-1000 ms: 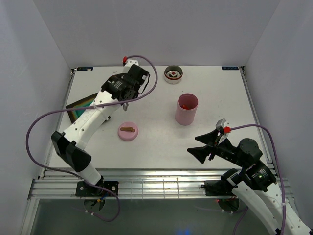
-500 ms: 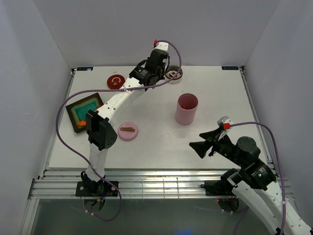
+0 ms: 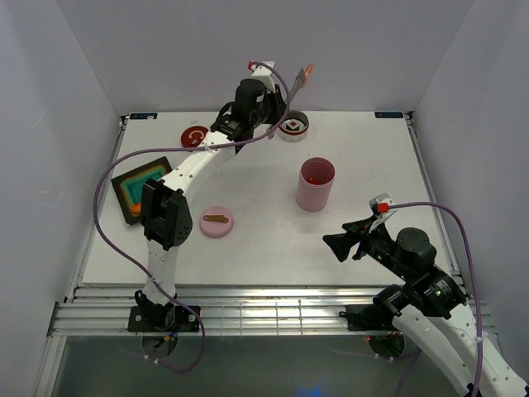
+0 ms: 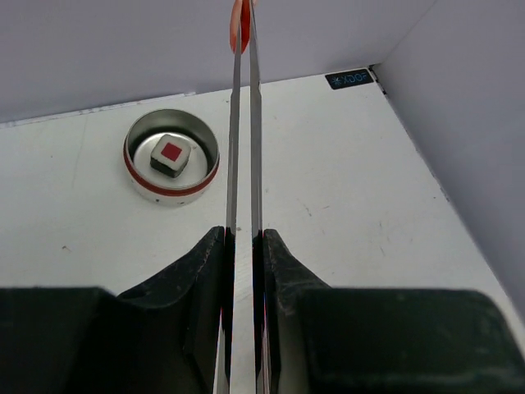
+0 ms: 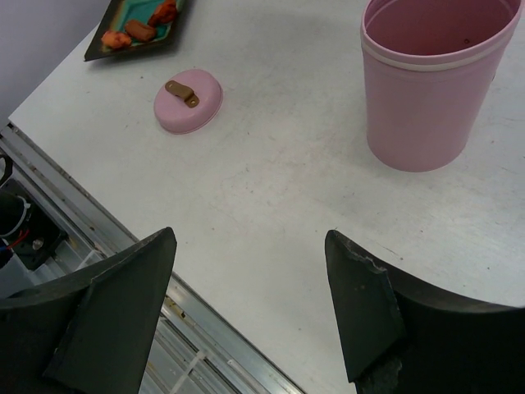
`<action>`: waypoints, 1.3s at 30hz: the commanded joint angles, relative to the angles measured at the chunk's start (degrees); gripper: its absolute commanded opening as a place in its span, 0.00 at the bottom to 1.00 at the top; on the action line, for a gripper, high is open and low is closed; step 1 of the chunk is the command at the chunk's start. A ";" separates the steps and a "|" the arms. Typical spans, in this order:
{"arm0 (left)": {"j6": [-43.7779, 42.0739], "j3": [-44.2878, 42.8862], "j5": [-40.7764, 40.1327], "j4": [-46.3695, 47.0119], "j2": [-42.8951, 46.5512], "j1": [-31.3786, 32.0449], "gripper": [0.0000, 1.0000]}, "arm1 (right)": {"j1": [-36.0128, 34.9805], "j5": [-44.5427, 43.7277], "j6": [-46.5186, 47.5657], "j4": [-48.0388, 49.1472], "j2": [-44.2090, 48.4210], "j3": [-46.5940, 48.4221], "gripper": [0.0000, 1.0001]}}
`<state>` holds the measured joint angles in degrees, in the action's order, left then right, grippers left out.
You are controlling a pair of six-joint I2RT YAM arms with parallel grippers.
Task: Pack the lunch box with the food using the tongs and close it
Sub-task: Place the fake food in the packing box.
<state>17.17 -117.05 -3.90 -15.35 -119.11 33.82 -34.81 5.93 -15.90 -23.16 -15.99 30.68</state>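
Note:
My left gripper (image 4: 244,234) is shut on the tongs (image 4: 244,123), whose two thin arms run forward nearly together. Their tips pinch a small orange-red piece of food (image 4: 239,25). In the top view the left gripper (image 3: 277,91) is raised at the back of the table, with the tongs (image 3: 299,80) reaching past the metal tin (image 3: 293,126). The tin (image 4: 131,160) holds a white square piece with a red centre (image 4: 171,153). The lunch box's pink tub (image 3: 316,184) stands open with red food inside. My right gripper (image 3: 347,246) hangs open and empty near the front.
A black tray with teal inside (image 3: 142,188) holds orange pieces (image 5: 135,31) at the left. The pink lid (image 3: 216,222) lies to the right of it. A red lid (image 3: 196,137) lies at the back left. White walls close the back and sides.
My left arm has swung from over the tray to the back of the table beside the metal tin, carrying the tongs. The right gripper has drifted slightly right.

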 commanded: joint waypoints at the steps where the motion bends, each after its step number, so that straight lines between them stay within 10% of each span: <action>1: 8.40 5.41 12.94 8.04 1.86 -6.39 0.00 | -0.35 -1.63 -0.44 0.92 -0.88 2.11 0.79; 39: 10.08 9.13 22.88 12.36 -10.00 -10.80 0.09 | -0.35 -2.24 -0.27 1.27 -3.96 1.67 0.79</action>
<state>27.44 -106.96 18.06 -4.54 -129.38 23.35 -34.92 4.23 -16.16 -23.51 -19.40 30.68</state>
